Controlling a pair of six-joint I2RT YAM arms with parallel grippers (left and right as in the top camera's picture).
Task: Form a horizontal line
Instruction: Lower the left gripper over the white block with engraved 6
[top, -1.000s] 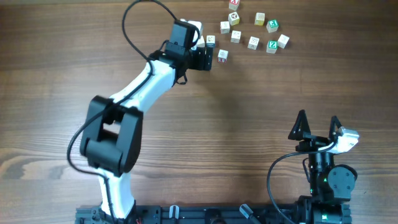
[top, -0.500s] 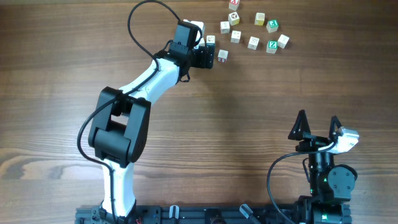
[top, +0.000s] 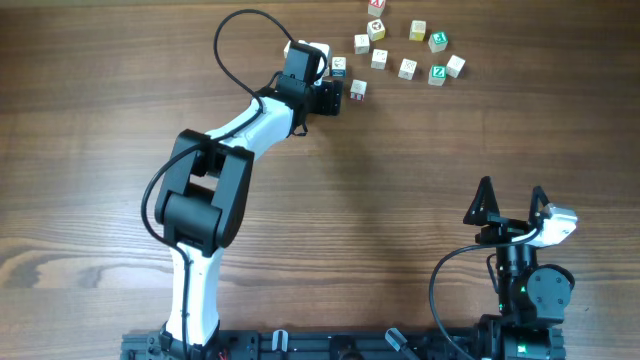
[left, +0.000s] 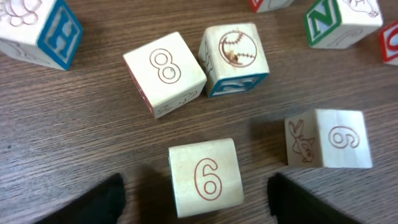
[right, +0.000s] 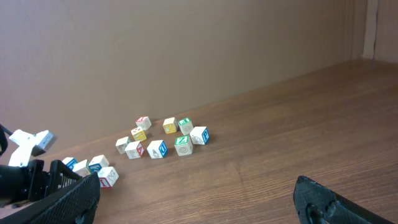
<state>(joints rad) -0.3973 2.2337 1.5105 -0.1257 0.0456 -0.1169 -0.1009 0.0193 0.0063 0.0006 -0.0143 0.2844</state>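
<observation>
**Three cubes in a loose row, a fourth between open jaws**

Three small white cubes make up the horizontal line (right: 81, 167), which lies at the far side of the table (top: 400, 200), just beyond the left gripper (top: 330, 98). In the left wrist view the row runs across the upper part of the picture. It consists of a cube with a blue H (left: 40, 31), a cube marked 8 (left: 165, 73) and a cube with a baseball drawing (left: 235, 59). The 8 cube is turned slightly askew and sits almost against the baseball cube, while the H cube stands apart from them.

The left gripper is released. Its dark fingers (left: 93, 202) stand on either side of a cube marked 6 (left: 205, 177), with bare wood showing between each finger and the cube. Nothing is grasped. Just beside the 6 cube, but not touching it, sits a cube with a rabbit drawing (left: 326, 138).

More scattered cubes (top: 407, 68), some with green, yellow or red faces, lie further along the far edge.

The right gripper (top: 512, 190) rests near the front of the table, well apart from all the cubes. Its jaws are spread wide.
</observation>
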